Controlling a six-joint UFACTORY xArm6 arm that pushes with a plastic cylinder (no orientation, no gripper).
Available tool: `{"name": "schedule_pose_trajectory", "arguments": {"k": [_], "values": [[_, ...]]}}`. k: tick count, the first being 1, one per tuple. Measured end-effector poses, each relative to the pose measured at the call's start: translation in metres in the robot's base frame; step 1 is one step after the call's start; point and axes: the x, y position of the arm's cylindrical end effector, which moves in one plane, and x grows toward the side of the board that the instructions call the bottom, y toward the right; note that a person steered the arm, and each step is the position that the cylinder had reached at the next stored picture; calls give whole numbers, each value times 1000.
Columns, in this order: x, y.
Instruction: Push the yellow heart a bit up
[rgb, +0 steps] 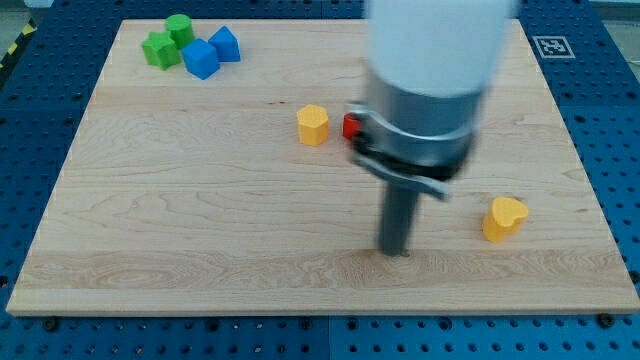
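Note:
The yellow heart (504, 217) lies on the wooden board (200, 230) at the lower right. My tip (394, 252) rests on the board to the heart's left and slightly below it, about a hundred pixels away, not touching it. A second yellow block, roughly hexagonal (313, 125), sits near the board's middle. A red block (351, 127) is just right of it, mostly hidden behind the arm.
At the board's top left stands a tight cluster: two green blocks (158, 49) (179, 29) and two blue blocks (200, 58) (224, 44). The arm's wide body (432, 70) hides the board's upper middle right. The board's edges drop to a blue perforated table.

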Motion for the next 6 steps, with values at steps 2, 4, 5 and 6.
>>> {"name": "schedule_pose_trajectory", "arguments": {"k": [2,4,5,6], "values": [[12,104],[-10,107],[-12,107],[-12,105]]}}
